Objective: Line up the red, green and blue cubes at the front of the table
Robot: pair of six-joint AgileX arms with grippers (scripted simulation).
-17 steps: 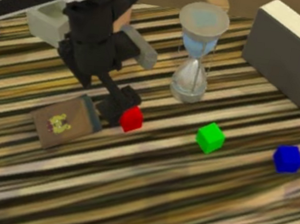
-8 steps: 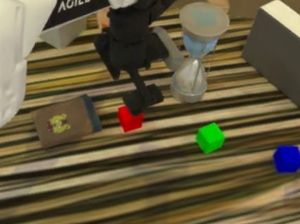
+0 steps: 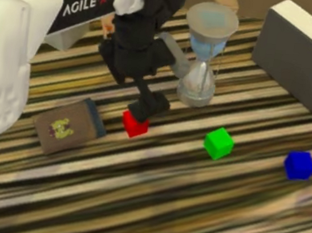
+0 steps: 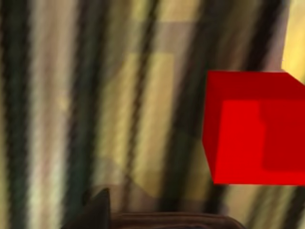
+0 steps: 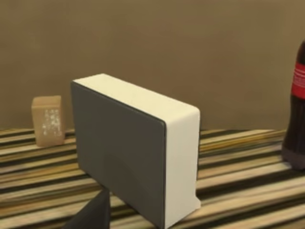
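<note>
The red cube [image 3: 135, 124] sits on the striped table [image 3: 149, 207], left of the middle. The green cube [image 3: 218, 143] lies to its right and the blue cube [image 3: 299, 165] farther right, all three roughly in one row. My left gripper [image 3: 149, 105] hangs just behind the red cube, open, with nothing held. In the left wrist view the red cube [image 4: 255, 129] fills the side of the picture, well away from the one dark fingertip [image 4: 97, 210] that shows. My right arm is out of the top view; one fingertip [image 5: 95, 212] shows in its wrist view.
An hourglass [image 3: 204, 54] stands behind the cubes. A white and grey box [image 3: 302, 52] stands at the back right, a tan block [image 3: 226, 0] at the back edge. A brown card [image 3: 65, 127] lies left of the red cube. The grey hollow cube [image 3: 175, 51] is mostly under my left arm. A cola bottle [image 5: 298, 105] stands beside the box.
My left arm swung right and backward; its gripper went from the red cube's left side to just behind it. The cubes have stayed put.
</note>
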